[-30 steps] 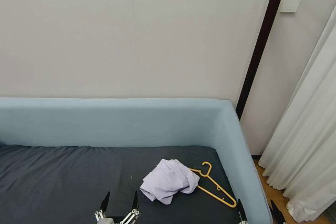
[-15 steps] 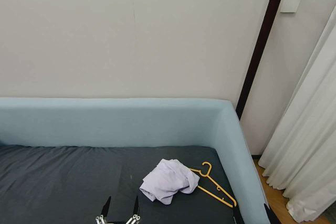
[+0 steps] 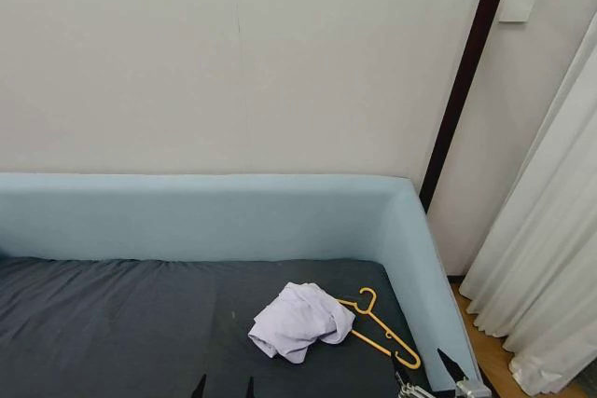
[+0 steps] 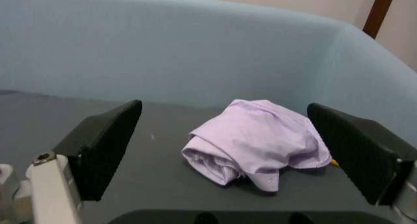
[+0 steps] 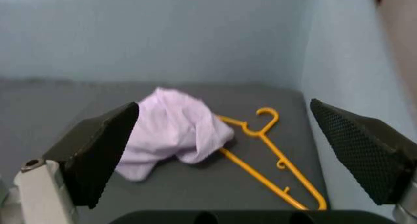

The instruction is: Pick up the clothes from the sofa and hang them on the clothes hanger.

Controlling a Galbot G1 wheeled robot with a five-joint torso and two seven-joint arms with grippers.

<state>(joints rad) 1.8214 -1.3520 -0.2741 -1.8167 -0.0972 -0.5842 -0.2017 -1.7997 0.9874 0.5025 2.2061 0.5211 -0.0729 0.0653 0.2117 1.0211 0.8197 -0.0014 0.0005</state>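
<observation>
- Two grippers low at the sofa's (image 3: 187, 216) front edge, both empty. Left gripper (image 4: 223, 109) faces the shirt; its jaws stand wide apart with nothing between them but air.
- Right gripper (image 5: 225, 107) sits further right, close to the armrest (image 3: 415, 267). Its jaws are also spread wide, with nothing held.
- Shirt (image 3: 300, 321): pale lilac, crumpled in a heap on the dark seat cushion (image 3: 93, 323), toward the right end of the sofa, apart from both of my grippers.
- Hanger (image 3: 382, 331): orange plastic, flat on the cushion just right of the shirt. Its left end touches or tucks under the shirt's edge; I cannot tell which. The far end lies near the armrest.
- My judgement: the pick has not begun and both things lie untouched.
- Risk one: the shirt is bunched, with no collar or shoulder line to read. A pinch on the heap may catch one loose fold, and the rest could sag or slide out on the lift.
- Risk two: the hanger's left end is at the shirt's edge. Lifting the cloth could snag and drag the hanger, or flip it.
- Risk three: the hanger is thin and lies flat on soft upholstery. My right jaws may dig into the cushion or skate off the bar.
- Risk four: there is little room beside the armrest, so a wide-open right jaw could knock it on the approach.
</observation>
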